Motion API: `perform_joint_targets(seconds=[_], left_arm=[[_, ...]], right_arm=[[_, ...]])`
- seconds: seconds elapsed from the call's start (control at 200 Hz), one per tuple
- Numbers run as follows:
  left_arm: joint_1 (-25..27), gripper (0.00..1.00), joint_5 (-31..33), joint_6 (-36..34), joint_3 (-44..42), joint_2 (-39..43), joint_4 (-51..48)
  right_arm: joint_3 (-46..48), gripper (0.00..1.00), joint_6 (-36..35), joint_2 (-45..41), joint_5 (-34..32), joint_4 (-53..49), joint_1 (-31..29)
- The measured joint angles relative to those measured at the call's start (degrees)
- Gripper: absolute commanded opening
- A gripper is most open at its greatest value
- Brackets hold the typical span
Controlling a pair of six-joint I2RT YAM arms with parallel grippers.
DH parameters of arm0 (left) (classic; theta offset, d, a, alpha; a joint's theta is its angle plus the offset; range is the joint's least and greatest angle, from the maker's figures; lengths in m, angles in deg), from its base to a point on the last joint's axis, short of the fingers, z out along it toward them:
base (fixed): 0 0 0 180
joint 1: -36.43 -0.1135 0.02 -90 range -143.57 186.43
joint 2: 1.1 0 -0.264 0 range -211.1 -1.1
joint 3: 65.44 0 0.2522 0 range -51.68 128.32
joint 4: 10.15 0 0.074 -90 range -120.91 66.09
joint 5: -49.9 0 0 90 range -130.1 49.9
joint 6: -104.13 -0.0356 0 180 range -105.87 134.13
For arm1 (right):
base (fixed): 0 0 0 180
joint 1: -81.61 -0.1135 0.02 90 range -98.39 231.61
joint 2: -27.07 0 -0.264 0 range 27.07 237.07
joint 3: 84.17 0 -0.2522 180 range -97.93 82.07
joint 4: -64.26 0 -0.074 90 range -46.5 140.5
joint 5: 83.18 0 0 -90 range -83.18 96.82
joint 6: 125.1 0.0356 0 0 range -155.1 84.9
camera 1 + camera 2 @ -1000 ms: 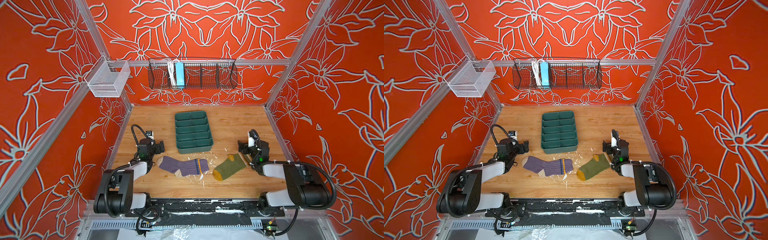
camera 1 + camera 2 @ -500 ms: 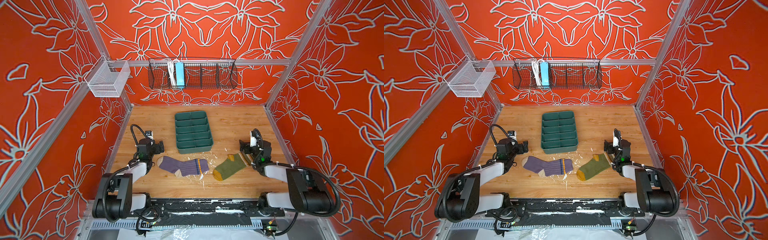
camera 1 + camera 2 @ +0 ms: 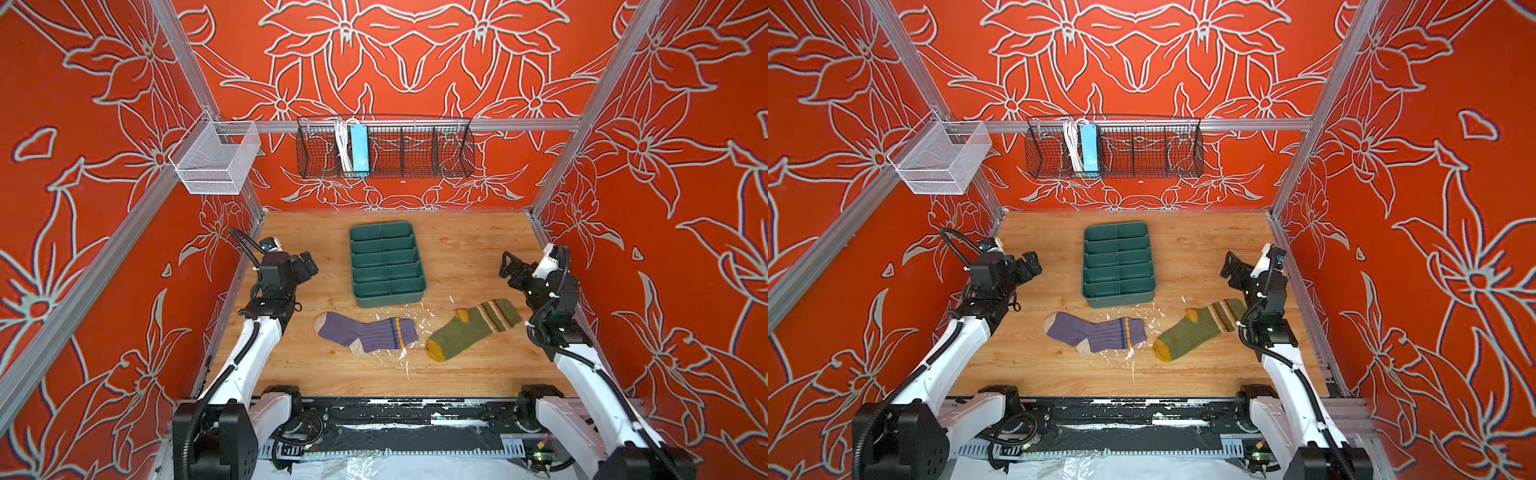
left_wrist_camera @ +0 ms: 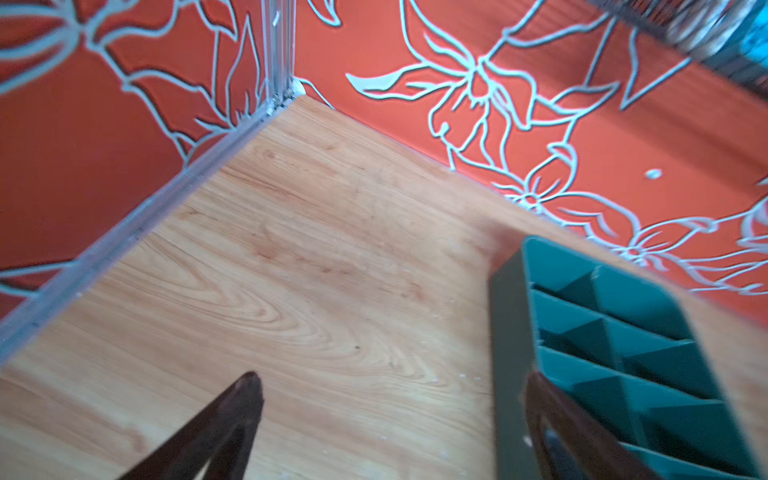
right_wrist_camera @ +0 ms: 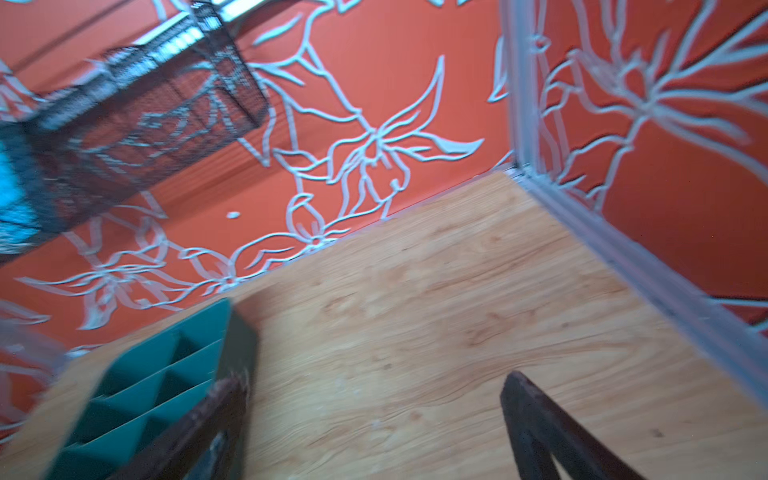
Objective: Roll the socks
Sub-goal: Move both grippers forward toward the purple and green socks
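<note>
Two socks lie flat on the wooden table in both top views. The purple sock is left of centre, its striped cuff toward the middle. The olive green sock, with a mustard toe, lies to its right at a slant. My left gripper hovers open behind and left of the purple sock, holding nothing. My right gripper hovers open behind the green sock's cuff, also holding nothing. Neither wrist view shows a sock.
A dark green divided tray stands behind the socks, between the grippers. White flecks litter the table near the socks. A black wire basket hangs on the back wall, a white mesh basket on the left wall.
Both arms have unfolded from their low pose, and both grippers have risen and moved a little toward the back. The socks have not moved.
</note>
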State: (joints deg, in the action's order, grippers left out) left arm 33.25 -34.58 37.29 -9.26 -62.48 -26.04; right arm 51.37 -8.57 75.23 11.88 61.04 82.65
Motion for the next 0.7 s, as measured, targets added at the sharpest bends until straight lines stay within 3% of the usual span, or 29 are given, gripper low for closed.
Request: perform_joint_targets(seconds=[0.19, 0.435, 0.696], left_arm=[[0.02, 0.98, -7.02, 6.08, 0.63, 2.82, -6.99], [1.44, 1.0, -14.62, 8.59, 2.25, 7.23, -19.8], [17.11, 0.99, -13.99, 14.95, 2.86, 1.51, -30.38]], right_arm=[[-6.99, 0.98, 2.78, 4.42, 12.24, -13.57, -2.69], [-4.24, 0.98, 4.13, 2.05, 15.91, -27.52, -18.56], [0.0, 0.98, 5.7, 4.98, 12.59, -33.83, -22.36]])
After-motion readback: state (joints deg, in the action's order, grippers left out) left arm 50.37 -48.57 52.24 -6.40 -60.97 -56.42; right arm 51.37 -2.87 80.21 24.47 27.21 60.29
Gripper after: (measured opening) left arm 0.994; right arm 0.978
